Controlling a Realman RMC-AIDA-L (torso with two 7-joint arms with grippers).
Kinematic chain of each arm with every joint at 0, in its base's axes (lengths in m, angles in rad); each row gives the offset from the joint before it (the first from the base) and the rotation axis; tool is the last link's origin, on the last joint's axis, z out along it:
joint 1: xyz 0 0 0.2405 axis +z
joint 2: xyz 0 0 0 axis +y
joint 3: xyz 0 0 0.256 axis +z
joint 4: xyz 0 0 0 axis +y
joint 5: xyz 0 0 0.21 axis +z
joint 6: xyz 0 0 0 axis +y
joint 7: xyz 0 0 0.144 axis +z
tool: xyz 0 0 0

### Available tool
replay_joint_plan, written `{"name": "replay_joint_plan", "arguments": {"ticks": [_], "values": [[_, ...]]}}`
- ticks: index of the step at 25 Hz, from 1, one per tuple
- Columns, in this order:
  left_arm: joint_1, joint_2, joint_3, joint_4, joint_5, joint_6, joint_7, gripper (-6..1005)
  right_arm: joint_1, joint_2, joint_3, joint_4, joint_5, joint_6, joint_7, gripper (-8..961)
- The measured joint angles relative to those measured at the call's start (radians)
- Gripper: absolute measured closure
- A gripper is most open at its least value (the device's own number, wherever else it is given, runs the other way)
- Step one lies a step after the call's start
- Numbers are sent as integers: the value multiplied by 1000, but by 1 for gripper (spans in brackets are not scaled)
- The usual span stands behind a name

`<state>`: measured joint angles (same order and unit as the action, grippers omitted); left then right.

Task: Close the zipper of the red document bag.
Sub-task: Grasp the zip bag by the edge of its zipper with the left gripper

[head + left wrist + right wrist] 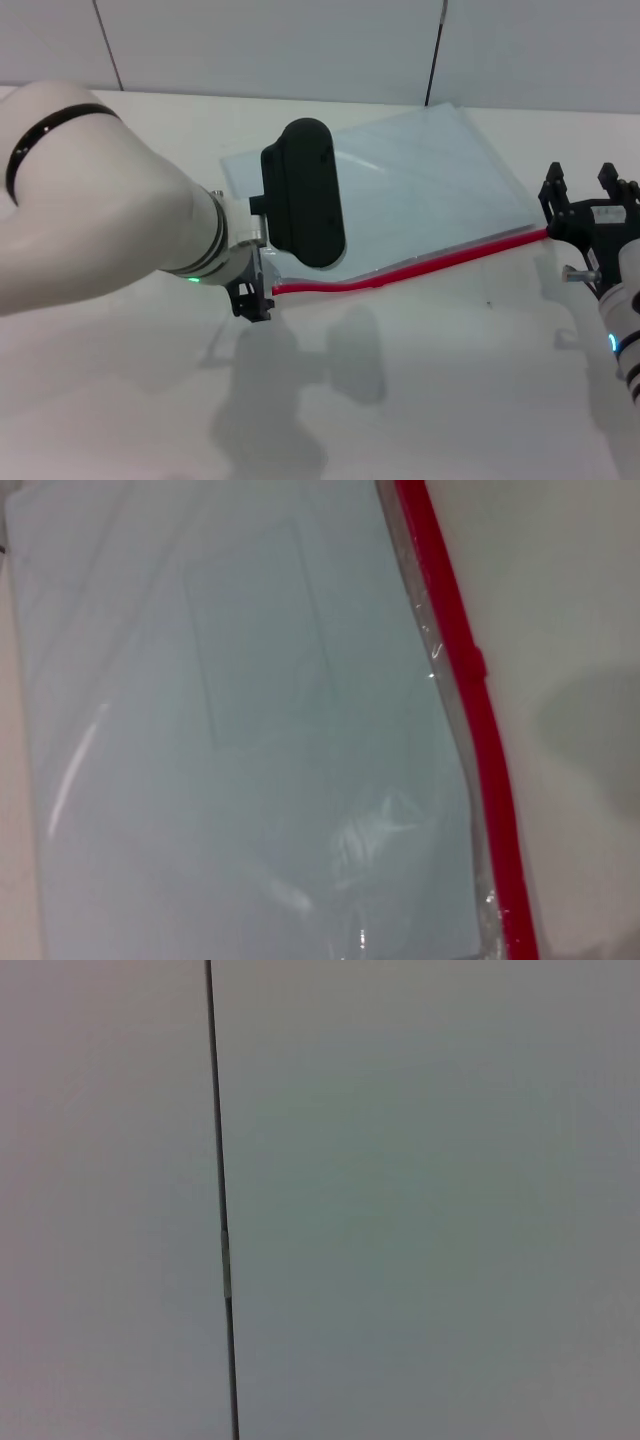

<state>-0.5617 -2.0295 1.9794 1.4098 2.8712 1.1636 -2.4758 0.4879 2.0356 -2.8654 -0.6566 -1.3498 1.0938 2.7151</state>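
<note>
Large flat translucent pale blue-grey plastic red document bag lay toward the white bench's far edge, thin bright red zipper along its near edge. Left gripper sat at the zipper's left end, finger state unclear. Right gripper hovered beside the bag's right corner, fingers spread, empty.

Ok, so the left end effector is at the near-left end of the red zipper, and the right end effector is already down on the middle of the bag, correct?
Not quite. The left end effector is at the near-left end of the zipper, but the right end effector is not on the middle of the red document bag; the head view shows it raised off the bag's right corner.
</note>
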Motion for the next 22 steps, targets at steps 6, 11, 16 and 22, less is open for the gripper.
{"name": "replay_joint_plan", "arguments": {"ticks": [6, 11, 16, 22], "values": [[-6, 0, 7, -31, 0, -60, 0, 227, 2, 0, 0, 0, 0, -4, 0, 348], [-6, 0, 7, -48, 1, -101, -1, 233, 7, 0, 0, 3, 0, -22, 0, 348], [-2, -2, 8, -57, 1, -143, -1, 233, 10, 0, 0, 5, 0, -23, 0, 348], [2, -2, 11, -81, 0, -216, -1, 234, 12, 0, 0, 5, 0, -23, 0, 348]]}}
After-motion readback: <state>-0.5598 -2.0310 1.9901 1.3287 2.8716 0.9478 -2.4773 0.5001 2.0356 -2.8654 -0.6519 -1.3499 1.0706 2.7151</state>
